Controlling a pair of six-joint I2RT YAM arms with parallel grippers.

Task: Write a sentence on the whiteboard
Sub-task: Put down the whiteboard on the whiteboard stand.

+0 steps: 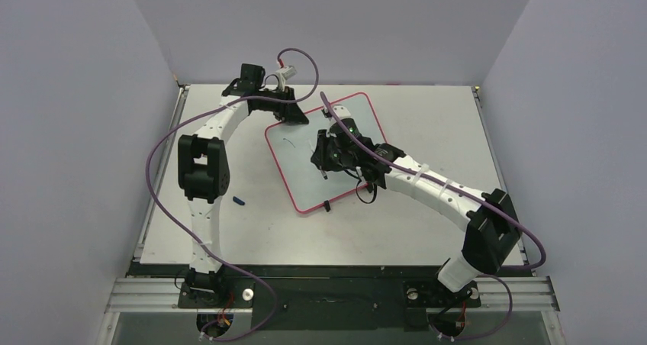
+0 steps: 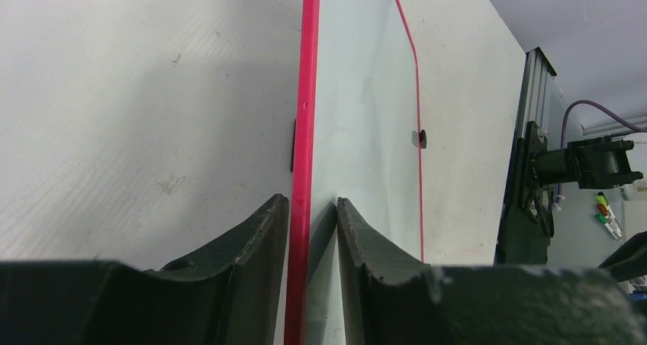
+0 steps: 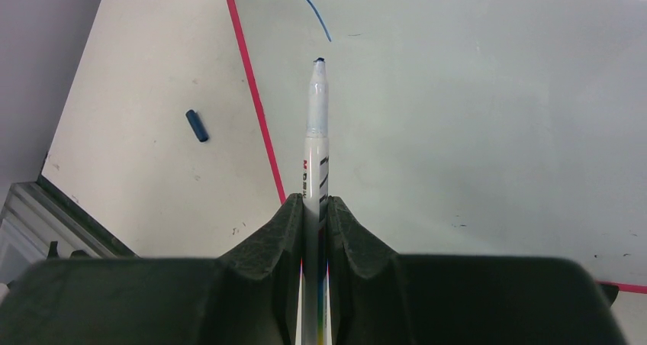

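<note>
Right gripper (image 3: 315,204): closed tight on a marker (image 3: 317,131), gripped at the barrel, with the blue tip pointed forward over the whiteboard (image 3: 473,116). Red print beginning with an M is seen on the barrel; the rest cannot be read.

Left gripper (image 2: 313,204): set astride the whiteboard's red rim at its far-left edge, partly open. A narrow gap is seen between the rim and the finger on the board side, so nothing is clamped.

Walls (image 1: 76,131): plain pale lilac-grey, enclosing the whiteboard on three sides.

Table (image 1: 427,215): off-white and lightly scuffed, lying under the whiteboard. A metal rail (image 1: 343,293) is fixed along its near edge.

Right arm (image 1: 442,192): white with black joints. The elbow is raised to the right of the whiteboard, and the forearm is reached leftward so that the wrist is held above the board's middle.

Left arm (image 1: 202,169): arched up well left of the whiteboard and bent over to its far-left edge. A purple cable (image 1: 156,185) is looped alongside.

Whiteboard: propped at a slant on the table at mid-field and turned at an angle, with a thin red rim and rounded corners. A small black clip (image 1: 326,205) is seen on its near edge.

Marker cap (image 1: 239,201): blue, lying on the table to the left of the whiteboard, apart from its rim.

Blue stroke (image 3: 309,9): a single short curved line on the whiteboard, just beyond the marker tip. No letters can be read. The tip is held clear of the board.
</note>
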